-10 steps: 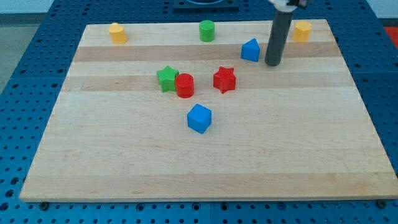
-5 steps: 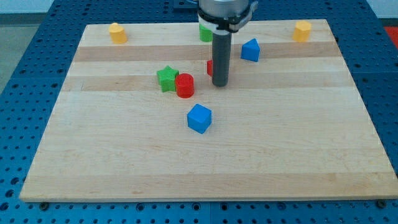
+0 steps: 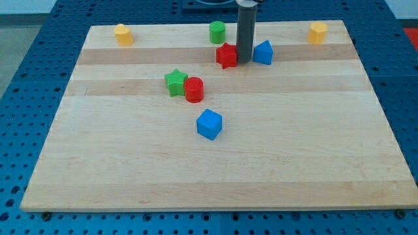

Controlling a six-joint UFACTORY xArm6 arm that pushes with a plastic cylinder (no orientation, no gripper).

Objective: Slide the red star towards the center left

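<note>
While touching my tip [image 3: 243, 62], red star [image 3: 226, 55] sits at its view-left side.

The red star [image 3: 226, 55] is a small chunky star-shaped block in bright solid red, lying flat on the wooden board [image 3: 209, 170] with its star face up. It sits in the upper part of the board, a bit right of the middle line, on the boundary where the darker plank strip meets the lighter one. One of its points faces the view's left, and its right side is partly covered up so you can't see that edge properly. It looks intact and not tipped or stacked on anything.
</note>
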